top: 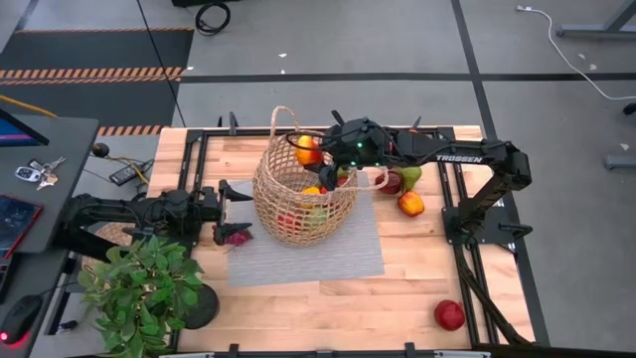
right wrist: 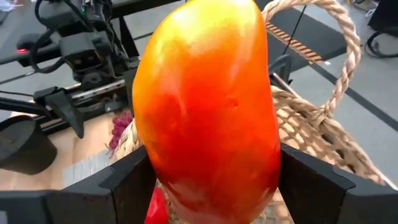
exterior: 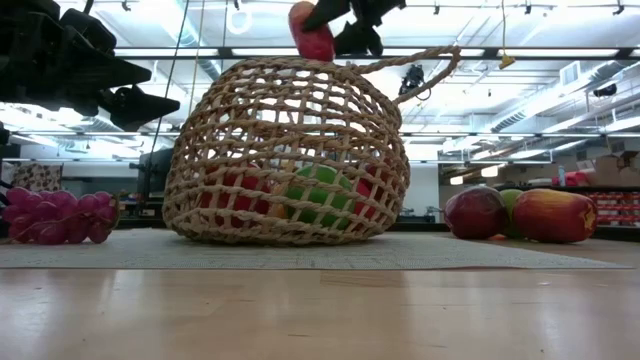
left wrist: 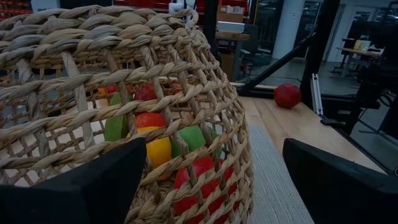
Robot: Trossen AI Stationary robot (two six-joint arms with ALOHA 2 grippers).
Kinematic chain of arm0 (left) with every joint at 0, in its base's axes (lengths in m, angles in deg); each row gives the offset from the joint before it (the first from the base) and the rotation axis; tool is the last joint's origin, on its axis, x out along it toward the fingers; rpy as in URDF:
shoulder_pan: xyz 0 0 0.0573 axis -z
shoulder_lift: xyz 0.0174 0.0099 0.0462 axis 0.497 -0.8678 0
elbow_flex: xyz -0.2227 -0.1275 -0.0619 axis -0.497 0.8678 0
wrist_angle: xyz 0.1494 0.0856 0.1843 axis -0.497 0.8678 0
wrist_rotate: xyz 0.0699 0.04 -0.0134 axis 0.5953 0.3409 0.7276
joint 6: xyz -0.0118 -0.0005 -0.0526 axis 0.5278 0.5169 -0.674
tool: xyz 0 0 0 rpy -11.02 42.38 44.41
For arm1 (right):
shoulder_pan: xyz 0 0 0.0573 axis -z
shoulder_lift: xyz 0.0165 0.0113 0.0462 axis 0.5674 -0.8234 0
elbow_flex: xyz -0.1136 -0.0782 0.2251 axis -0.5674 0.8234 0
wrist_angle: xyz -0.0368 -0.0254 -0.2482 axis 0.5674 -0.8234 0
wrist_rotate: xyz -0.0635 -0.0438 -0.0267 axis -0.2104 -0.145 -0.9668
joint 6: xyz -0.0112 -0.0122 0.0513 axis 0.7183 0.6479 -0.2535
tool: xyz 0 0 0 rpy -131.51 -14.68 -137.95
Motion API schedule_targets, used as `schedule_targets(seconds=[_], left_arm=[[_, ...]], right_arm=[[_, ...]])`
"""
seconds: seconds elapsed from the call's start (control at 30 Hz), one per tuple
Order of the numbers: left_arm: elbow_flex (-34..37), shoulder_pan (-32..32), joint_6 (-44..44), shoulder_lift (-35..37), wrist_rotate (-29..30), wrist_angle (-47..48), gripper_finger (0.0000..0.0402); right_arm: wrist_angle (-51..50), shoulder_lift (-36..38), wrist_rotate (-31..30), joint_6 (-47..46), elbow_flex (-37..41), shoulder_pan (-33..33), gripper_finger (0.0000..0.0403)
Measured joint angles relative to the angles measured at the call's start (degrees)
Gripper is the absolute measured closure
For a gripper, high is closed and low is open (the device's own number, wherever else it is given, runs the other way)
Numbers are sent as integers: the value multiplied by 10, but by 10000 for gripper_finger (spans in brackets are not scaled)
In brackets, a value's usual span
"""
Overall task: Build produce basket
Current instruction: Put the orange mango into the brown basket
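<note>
- Holding an orange-red fruit [top: 308, 150] in my right jaws [top: 314, 151], I have them clamped on its sides above the far rim of the basket [top: 298, 204]; in the right wrist view the fruit [right wrist: 208, 106] fills the gap between both fingers [right wrist: 127, 180].
- From table height, that fruit [exterior: 312, 32] hangs just above the basket [exterior: 285, 150], clear of the weave.
- The basket stands on a grey mat [top: 338, 254] on the worktop [top: 397, 288], one loop handle [top: 284, 124] rising at its far side and the other [top: 378, 179] leaning toward my right arm.
- Inside the basket lie several pieces of produce [left wrist: 155, 146]: yellow, red and green show through the weave.
- My left jaws [top: 231, 197] wait beside the basket, on the side away from my right arm, fingers apart and holding nothing.
- A bunch of purple grapes [top: 236, 237] lies near the basket, just under my left jaws.
- On the basket's other side sit a dark-red piece [top: 394, 182], a green pear [top: 410, 175] and an orange-red fruit [top: 410, 204], close together.
- A red apple [top: 449, 314] lies alone, well apart from the basket near the worktop's front edge.
</note>
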Motion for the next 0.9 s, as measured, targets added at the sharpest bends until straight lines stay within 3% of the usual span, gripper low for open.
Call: schedule_targets(seconds=[0.17,0.47,0.8,0.9], left_arm=[[0,0,0,0,0,0,15],[0,0,0,0,0,-1,15],[0,0,0,0,0,-1,15],[0,0,0,0,0,-1,15]], right_arm=[[0,-10,12,-11,-2,0,103],[-19,-96,34,-31,-27,31,103],[-200,-232,59,9,-214,52,103],[-243,-265,98,29,-265,57,103]])
